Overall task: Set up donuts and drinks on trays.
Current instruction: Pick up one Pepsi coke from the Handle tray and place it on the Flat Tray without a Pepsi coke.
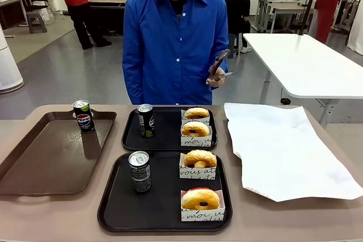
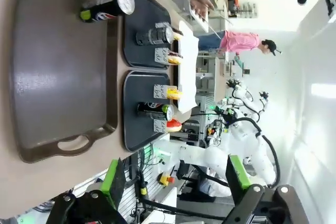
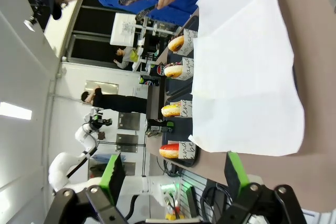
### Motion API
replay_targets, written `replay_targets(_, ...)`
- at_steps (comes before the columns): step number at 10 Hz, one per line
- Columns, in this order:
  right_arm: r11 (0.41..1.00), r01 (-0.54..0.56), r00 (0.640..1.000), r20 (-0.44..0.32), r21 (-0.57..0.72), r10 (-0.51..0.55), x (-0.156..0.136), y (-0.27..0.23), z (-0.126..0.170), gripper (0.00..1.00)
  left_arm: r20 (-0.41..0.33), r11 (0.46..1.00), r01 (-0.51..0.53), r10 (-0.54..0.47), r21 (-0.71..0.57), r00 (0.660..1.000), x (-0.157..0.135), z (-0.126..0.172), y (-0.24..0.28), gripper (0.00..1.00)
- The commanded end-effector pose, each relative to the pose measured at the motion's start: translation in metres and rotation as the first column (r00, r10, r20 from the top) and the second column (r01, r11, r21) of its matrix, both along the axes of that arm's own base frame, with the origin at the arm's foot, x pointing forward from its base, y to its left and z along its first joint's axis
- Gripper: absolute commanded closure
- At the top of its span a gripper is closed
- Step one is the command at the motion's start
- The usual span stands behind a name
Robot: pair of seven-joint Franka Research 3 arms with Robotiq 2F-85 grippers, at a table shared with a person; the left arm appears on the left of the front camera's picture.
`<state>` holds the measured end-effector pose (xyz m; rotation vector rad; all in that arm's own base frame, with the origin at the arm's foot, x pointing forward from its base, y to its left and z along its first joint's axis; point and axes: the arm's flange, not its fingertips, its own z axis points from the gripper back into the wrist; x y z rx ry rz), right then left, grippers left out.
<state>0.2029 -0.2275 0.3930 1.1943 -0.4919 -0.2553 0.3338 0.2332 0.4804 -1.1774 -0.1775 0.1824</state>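
The table (image 1: 51, 219) carried everything, and places below are given from the brown tray (image 1: 45, 157) at its left. A white paper sheet (image 1: 283, 151) lay far to the right of it. Two black trays (image 1: 164, 202) sat just right of the brown tray, one nearer the robot, the other (image 1: 168, 131) behind it toward the person. Each held one can (image 1: 140, 171) on the side facing the brown tray and two sleeved donuts (image 1: 199, 199) on the far side. A third can (image 1: 84, 116) stood on the brown tray's far corner. The person's hand (image 1: 216, 77) held tongs (image 1: 219, 60). The left gripper (image 2: 173, 182) hung spread and empty; the right gripper (image 3: 170, 174) likewise gaped, gripping nothing.
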Motion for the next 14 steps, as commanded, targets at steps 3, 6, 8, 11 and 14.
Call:
replay_targets(3, 1.0, 0.006, 1.0, 0.03, 0.013, -0.006, 0.001, 0.002, 0.0, 0.0, -0.003, 0.999, -0.053, 0.053, 0.004, 0.999, 0.001, -0.027, 0.032, 0.0)
replay_targets(6, 1.0, 0.006, 1.0, 0.03, 0.013, -0.006, 0.001, 0.002, 0.0, 0.0, 0.008, 0.994, -0.096, 0.096, 0.049, 0.995, -0.004, -0.033, 0.04, 0.0)
replay_targets(8, 1.0, 0.006, 1.0, 0.03, 0.013, -0.006, 0.001, 0.002, 0.0, 0.0, -0.045, 0.998, -0.061, 0.062, 0.011, 0.997, -0.004, -0.038, 0.034, 0.0)
replay_targets(11, 1.0, 0.006, 1.0, 0.03, 0.013, -0.006, 0.001, 0.002, 0.0, 0.0, -0.045, 0.998, -0.061, 0.062, 0.011, 0.997, -0.004, -0.038, 0.034, 0.0)
replay_targets(14, 1.0, 0.006, 1.0, 0.03, 0.013, -0.006, 0.001, 0.002, 0.0, 0.0, -0.045, 0.998, -0.061, 0.062, 0.011, 0.997, -0.004, -0.038, 0.034, 0.0)
